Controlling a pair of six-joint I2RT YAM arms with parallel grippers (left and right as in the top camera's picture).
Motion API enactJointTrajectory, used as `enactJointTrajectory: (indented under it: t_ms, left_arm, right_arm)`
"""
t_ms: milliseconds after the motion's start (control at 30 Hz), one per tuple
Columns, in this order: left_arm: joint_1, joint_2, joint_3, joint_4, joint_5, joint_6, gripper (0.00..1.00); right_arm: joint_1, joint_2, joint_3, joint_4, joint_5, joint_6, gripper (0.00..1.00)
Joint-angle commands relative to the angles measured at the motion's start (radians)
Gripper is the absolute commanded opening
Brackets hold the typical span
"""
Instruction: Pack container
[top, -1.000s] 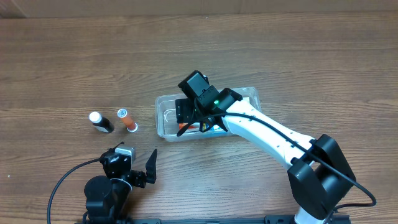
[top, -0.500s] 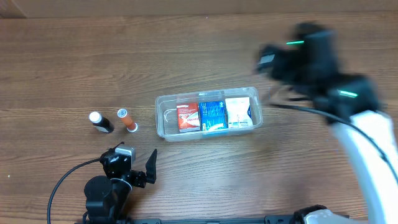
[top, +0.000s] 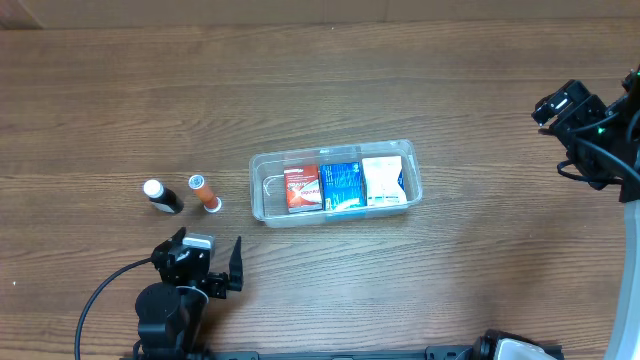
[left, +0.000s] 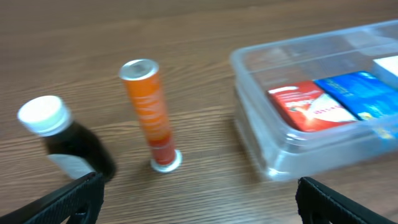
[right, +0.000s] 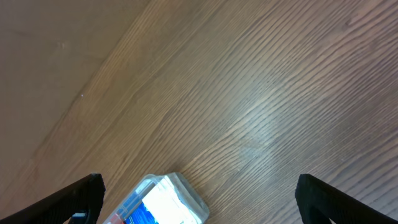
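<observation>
Overhead, we see the container (top: 267, 188) mid-table holding a red box (top: 301, 189), blue box (top: 341, 186) and white box (top: 383, 182) side by side, so packing looks partly done. The dark bottle (top: 160, 195) and orange tube (top: 205, 193) near its left end are, we judge, yet to go in. Both the left gripper (left: 199, 200) and right gripper (right: 199, 199) are spread apart, empty.

Container (top: 266, 190) on the bench (top: 400, 60), three boxes (top: 341, 186) in a row inside its right part, tube (top: 205, 193) left of it, capped bottle (top: 160, 196) farther left, left claw (top: 208, 246) before and left, right claw (top: 562, 103) far right.
</observation>
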Motion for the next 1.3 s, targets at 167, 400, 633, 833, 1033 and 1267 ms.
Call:
enactJointTrajectory:
  t_ms: [167,400,633,833,1033,1267]
  left_arm:
    - [0.0,0.053,0.292,0.008,-0.208,-0.201,1.0]
    - [0.008,0.654,0.803,-0.308,-0.426,-0.219,1.0]
    - [0.06,1.146,1.242,-0.584,-0.399,-0.193,1.0]
    - [0.125,1.321,1.244,-0.658,-0.391,-0.319,1.0]
    - [0.217,1.467,1.233,-0.653,-0.314,-0.304,1.0]
    - [0.301,1.638,1.233,-0.626,-0.136,-0.191,0.88]
  right_arm:
    - [-0.001,-0.008,0.004,0.002,-0.009,-0.003,1.0]
    - [-0.001,-0.008,0.004,0.002,-0.01,-0.003,1.0]
    - [-0.001,-0.008,0.004,0.002,-0.009,-0.003,1.0]
    - [-0.001,-0.008,0.004,0.002,-0.01,-0.003,1.0]
    - [-0.001,-0.008,0.004,0.002,-0.01,-0.003,1.0]
    - [-0.001,-0.008,0.004,0.002,-0.009,-0.003,1.0]
